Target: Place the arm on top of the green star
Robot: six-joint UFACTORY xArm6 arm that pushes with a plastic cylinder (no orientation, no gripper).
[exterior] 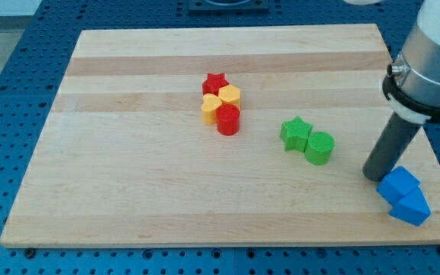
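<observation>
On the board [128, 183]: everything placed from the green star
green star [296, 133]: right of board centre, flat on the wood
green cylinder [319, 147]: touching the star, on its lower right
my tip [375, 175]: well right of the star, slightly lower, past the green cylinder; not on the star
rod [392, 149]: dark, leaning up to the right into the grey arm [434, 53]
claw: none on this rig, bare rod only, holding nothing
blue blocks [403, 195]: two, touching each other, far lower right of the star, just beside my tip; shapes unclear
red star [215, 82]: upper left of the green star, well apart
yellow blocks [220, 101]: a heart and a hexagon, just below the red star, touching it
red cylinder [228, 120]: left of the green star, against the yellow blocks
</observation>
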